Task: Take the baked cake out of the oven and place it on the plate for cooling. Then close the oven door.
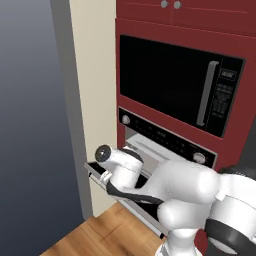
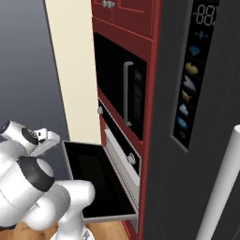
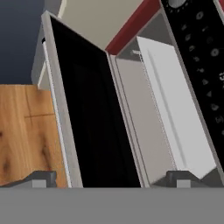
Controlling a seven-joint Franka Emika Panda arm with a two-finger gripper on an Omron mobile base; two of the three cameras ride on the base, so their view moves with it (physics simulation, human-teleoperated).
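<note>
Oven door down flat, cavity open, light grey inside. Cake not made out in cavity; plate unseen.

Claw above door, at 9 o'clock of cavity mouth in hand view; tips apart, nothing between.

Judgement: door stiff, hinged low, glass slick; lift by front edge or bar handle. Cake likely soft, crumbly: take by pan rim, keep level.

Microwave at 12 o'clock over oven.

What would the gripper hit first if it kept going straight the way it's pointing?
Probably the lowered black glass oven door: the gripper looks along its inner face, toward the light grey oven interior. Depth is unclear.
</note>
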